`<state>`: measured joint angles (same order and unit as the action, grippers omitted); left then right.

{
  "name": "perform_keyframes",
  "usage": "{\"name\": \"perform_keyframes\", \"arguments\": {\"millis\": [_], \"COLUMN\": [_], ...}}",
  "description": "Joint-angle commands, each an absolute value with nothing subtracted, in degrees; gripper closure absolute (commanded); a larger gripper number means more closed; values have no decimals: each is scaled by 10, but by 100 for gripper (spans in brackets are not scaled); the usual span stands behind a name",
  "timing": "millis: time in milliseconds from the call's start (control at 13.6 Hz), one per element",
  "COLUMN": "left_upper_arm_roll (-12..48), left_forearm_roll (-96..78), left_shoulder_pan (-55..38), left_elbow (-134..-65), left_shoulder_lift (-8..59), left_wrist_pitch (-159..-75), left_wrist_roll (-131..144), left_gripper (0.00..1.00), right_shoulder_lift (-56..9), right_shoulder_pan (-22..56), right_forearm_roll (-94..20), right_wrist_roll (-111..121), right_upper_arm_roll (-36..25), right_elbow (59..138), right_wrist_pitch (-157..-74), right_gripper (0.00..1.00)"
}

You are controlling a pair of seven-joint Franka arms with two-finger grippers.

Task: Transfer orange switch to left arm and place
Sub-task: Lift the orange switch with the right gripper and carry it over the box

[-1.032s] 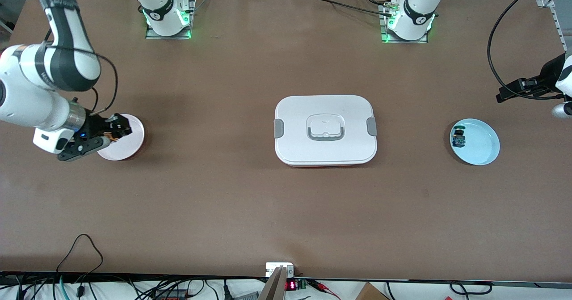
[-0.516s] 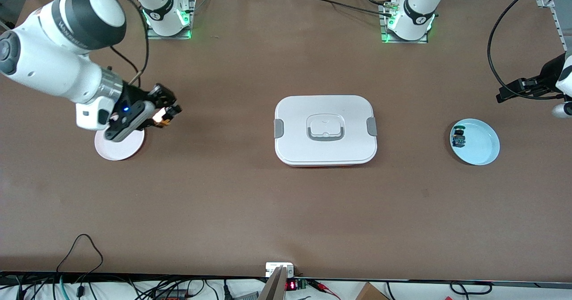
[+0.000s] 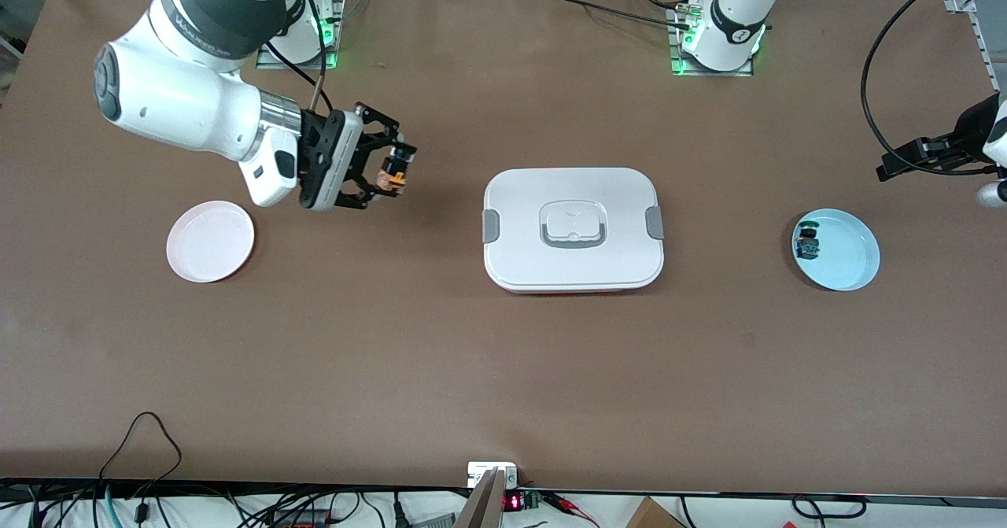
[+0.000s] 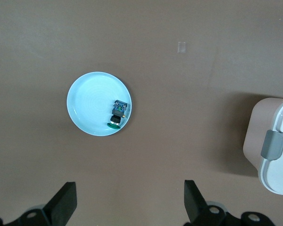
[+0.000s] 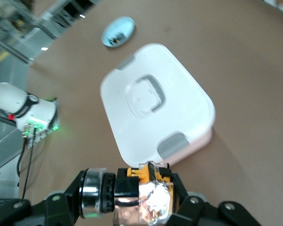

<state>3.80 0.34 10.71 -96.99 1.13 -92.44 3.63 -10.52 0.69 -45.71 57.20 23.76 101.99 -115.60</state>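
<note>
The orange switch (image 3: 391, 175) is clamped in the right end effector (image 3: 387, 172), up in the air over bare tabletop (image 3: 503, 371) between the pink plate (image 3: 210, 241) and the box (image 3: 573, 229). A second ago that end effector sat low over the pink plate; it has since lifted and swung toward the box, and the plate now lies uncovered. The left end effector (image 4: 129, 207) has not shifted: it waits with its fingers spread wide and nothing between them, over the tabletop near the blue plate (image 3: 853, 264) at the left arm's end.

Between the switch and the box's nearest edge there is a strip of bare tabletop. A wide brown stretch lies between the box and the front camera's edge, and a narrower one between the box and the arm bases.

In the front view the left arm is cut off at the frame's edge, showing only dark and white parts and cable. In the right wrist view the switch (image 5: 151, 193) fills the foreground, partly hidden by the fingers. The green-capped switch (image 4: 118, 114) lies in the blue plate, near its rim.
</note>
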Motion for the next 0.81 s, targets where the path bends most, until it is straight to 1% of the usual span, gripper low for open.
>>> {"name": "perform_keyframes", "arguments": {"millis": [0, 221, 368, 589, 737], "left_upper_arm_roll": [40, 40, 40, 40, 40], "left_forearm_roll": [-4, -4, -3, -4, -4], "left_shoulder_pan": [115, 116, 119, 126, 130], "left_elbow": [-958, -939, -927, -925, -925], "left_shoulder_lift": [15, 25, 30, 33, 33], "left_wrist_pitch": [-924, -921, -920, -920, -920], "left_wrist_roll": [35, 34, 16, -11, -11], "left_gripper": [0, 0, 0, 0, 0], "right_shoulder_lift": [-120, -120, -123, -142, -158], "right_shoulder_pan": [14, 27, 51, 81, 83], "right_forearm_roll": [-562, -679, -770, -893, -942], "right_wrist_roll": [724, 810, 872, 945, 1011], "right_upper_arm_roll": [238, 239, 238, 238, 238], "right_elbow": [1013, 1013, 1013, 1012, 1013], "right_wrist_pitch": [-1158, -1167, -1228, -1258, -1259], "right_gripper": [87, 87, 87, 88, 90]}}
